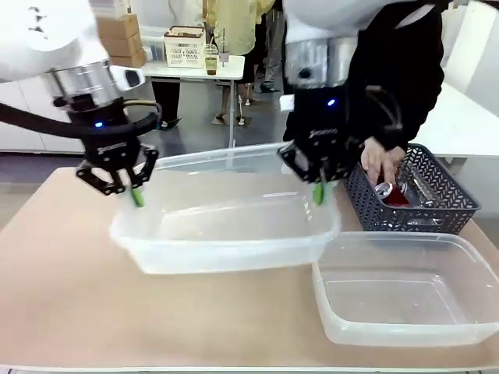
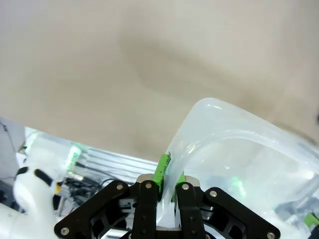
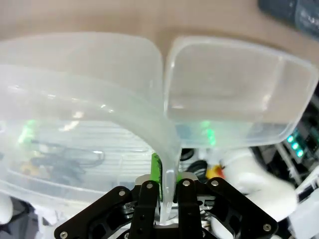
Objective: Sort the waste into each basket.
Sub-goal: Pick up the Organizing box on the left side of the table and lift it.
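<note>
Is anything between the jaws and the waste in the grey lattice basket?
Yes. A person's hand is inside the lattice basket, right over the red can. Also, the left gripper and right gripper both have their jaws shut on the rim of a clear tub.

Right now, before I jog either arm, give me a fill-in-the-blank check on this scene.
The left gripper and right gripper are both shut on the rim of one clear ____.
The person's hand reaches into the dark grey ____.
One crushed can inside is bright ____.
Missing: tub; basket; red.
</note>
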### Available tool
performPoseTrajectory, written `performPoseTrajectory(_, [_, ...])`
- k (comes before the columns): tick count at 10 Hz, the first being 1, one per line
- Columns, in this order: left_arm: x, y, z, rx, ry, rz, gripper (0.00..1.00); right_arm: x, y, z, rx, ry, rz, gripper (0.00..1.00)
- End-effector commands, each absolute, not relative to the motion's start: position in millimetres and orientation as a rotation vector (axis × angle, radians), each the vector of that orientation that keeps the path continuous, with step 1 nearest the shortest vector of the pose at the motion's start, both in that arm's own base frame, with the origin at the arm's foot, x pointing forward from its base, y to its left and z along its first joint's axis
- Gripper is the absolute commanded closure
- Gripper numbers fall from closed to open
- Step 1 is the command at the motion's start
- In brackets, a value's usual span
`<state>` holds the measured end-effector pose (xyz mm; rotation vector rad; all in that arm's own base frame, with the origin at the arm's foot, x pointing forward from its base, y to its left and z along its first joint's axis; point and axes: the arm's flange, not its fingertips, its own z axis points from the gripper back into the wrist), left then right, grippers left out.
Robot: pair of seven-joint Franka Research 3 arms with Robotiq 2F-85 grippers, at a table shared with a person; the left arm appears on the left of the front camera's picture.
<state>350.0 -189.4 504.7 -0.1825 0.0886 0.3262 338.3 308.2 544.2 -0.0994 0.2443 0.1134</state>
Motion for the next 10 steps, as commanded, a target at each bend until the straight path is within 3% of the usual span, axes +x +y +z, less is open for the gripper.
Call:
performPoseTrajectory(1, [378.1,-230.2,512.6,-0.171,0.018,0.373,0.94,345.6,284.3,542.3,-0.056,0.317,0.231,0.95])
performPoseTrajectory(5, [389.0,-256.7,518.4,-0.228,-0.096,0.336,0.94,363.4,243.3,524.0,0.160,0.351,0.065,0.95])
performPoseTrajectory(7, [381.6,-245.7,516.8,-0.186,-0.042,0.253,0.94,369.7,240.9,502.2,0.145,0.306,0.018,0.95])
performPoseTrajectory(10, [381.6,-245.7,516.8,-0.186,-0.042,0.253,0.94,385.0,227.1,524.5,0.089,0.331,0.051,0.95])
